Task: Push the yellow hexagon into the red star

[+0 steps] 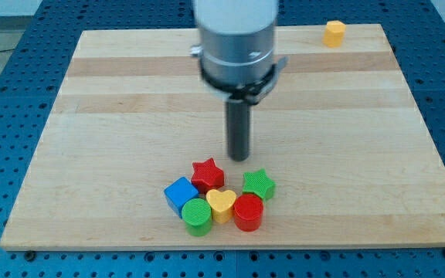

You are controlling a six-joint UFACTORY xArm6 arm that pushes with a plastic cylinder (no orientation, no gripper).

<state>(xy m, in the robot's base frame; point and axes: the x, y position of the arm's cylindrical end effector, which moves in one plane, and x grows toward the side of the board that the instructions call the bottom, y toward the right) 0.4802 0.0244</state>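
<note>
- Camera view is showing you a pale wooden board (pixel 114 116) lying on a blue perforated table (pixel 6 85), with the dark rod hanging over the board's middle.
- You are working with no jaws at all: the rod ends in my tip (pixel 239 158), which is sitting bare, touching no block, just above the red plastic star (pixel 207 174) towards the view's top.
- You are looking for the small yellow plastic hexagon (pixel 334 33), which is lying alone at the board's top right corner, well apart from the tip and the star.
- Around the star, a blue cube (pixel 180 194), a green cylinder (pixel 197 215), a yellow heart (pixel 222 204), a red cylinder (pixel 248 211) and a green star (pixel 259 184) are crowding the view's bottom.
- Judging by its look, the hexagon is being light, rigid and slippery on smooth wood, so it is likely sliding easily and twisting off a poorly centred push.
- You are best meeting a flat side on its far, top-right face, pushing through its centre towards the star.
</note>
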